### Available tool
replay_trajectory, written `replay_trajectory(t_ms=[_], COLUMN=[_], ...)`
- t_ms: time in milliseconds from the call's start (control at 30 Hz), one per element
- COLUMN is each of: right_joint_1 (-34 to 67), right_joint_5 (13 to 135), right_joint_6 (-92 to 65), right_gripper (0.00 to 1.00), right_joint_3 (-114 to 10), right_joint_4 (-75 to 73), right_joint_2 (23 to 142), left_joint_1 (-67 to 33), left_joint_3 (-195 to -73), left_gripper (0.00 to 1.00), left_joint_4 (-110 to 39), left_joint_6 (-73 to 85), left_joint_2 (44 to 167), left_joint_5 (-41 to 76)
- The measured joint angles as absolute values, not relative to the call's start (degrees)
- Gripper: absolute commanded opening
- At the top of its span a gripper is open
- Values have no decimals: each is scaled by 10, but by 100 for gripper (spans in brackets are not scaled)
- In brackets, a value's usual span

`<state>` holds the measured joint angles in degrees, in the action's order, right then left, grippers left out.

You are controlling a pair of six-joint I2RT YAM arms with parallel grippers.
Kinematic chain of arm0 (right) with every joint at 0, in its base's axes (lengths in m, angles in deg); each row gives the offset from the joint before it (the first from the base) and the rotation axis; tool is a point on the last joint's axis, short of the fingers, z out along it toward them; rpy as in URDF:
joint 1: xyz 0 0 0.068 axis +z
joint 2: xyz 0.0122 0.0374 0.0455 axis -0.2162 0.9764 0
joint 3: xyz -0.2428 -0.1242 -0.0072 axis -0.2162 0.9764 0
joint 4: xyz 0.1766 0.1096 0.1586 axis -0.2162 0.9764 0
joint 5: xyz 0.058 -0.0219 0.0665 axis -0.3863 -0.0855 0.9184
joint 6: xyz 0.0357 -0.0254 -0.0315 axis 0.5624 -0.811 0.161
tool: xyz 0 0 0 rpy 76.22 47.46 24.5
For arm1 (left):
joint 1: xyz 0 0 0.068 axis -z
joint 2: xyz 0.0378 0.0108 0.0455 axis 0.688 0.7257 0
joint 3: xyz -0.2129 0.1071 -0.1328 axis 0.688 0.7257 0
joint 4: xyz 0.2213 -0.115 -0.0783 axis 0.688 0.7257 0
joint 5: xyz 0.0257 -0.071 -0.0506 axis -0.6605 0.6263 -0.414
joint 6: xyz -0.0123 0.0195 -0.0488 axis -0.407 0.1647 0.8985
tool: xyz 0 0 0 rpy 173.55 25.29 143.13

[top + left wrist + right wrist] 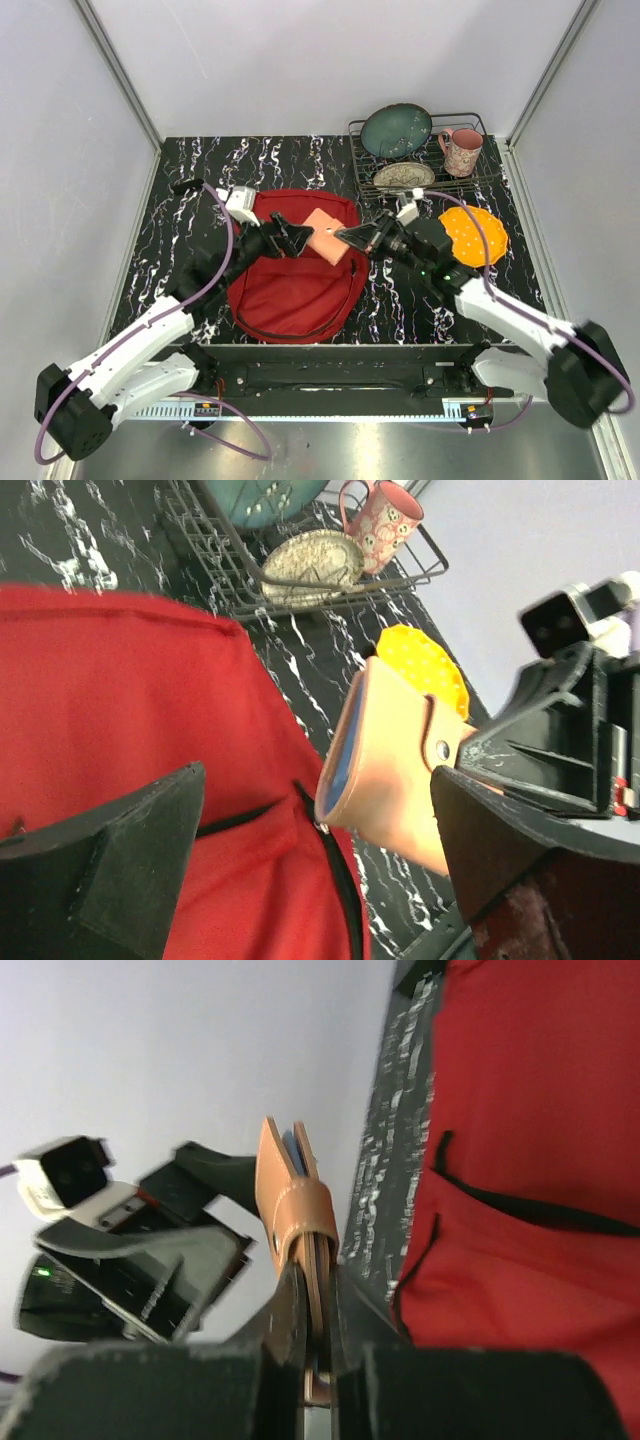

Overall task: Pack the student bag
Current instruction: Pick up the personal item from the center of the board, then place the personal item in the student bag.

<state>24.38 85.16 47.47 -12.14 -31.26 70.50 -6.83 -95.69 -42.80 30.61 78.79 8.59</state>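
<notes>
The left tool (292, 241) stood spread wide, gripping nothing, its matte black fingers (130, 870) over the bag (290, 295). That bag, soft red fabric with a black zip line, lay flat at centre-left on the glossy black, white-veined desk (180, 200). Over its far right part hung a flat tan leather pouch (325, 236) with a snap strap, pinched at one edge by the clenched right tool (352, 238). Behind, to the right, a wire rack (455, 183) held a teal bowl (396, 130), a speckled plate (404, 177) and a pink mug (462, 152). A yellow dotted disc (472, 235) lay near it.

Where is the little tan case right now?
In the top view the tan case hangs above the red student bag, pinched in the right tool, with the open left tool close on its other side.
</notes>
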Motion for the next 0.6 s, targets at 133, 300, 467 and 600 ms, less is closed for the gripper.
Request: replay_trajectory(t_ms=[133,300,467,600], right_joint_1=[244,244,243,243], right_joint_5=[722,620,572,544], right_joint_6=[444,424,415,410], right_gripper=[0,0,0,0], right_joint_3=[-121,-122,-121,-121], right_joint_4=[-153,-29,58,99], right_joint_2=[585,534,534,513], left_joint_1=[-68,-69,-72,-74], left_joint_3=[-1067,-1172,-1205,-1208], left_gripper=[99,99,99,99], left_joint_4=[-321,-196,-107,-58], left_joint_6=[192,60,-10,-32], left_joint_2=[832,925,1037,1096], left_joint_5=[82,74,49,31])
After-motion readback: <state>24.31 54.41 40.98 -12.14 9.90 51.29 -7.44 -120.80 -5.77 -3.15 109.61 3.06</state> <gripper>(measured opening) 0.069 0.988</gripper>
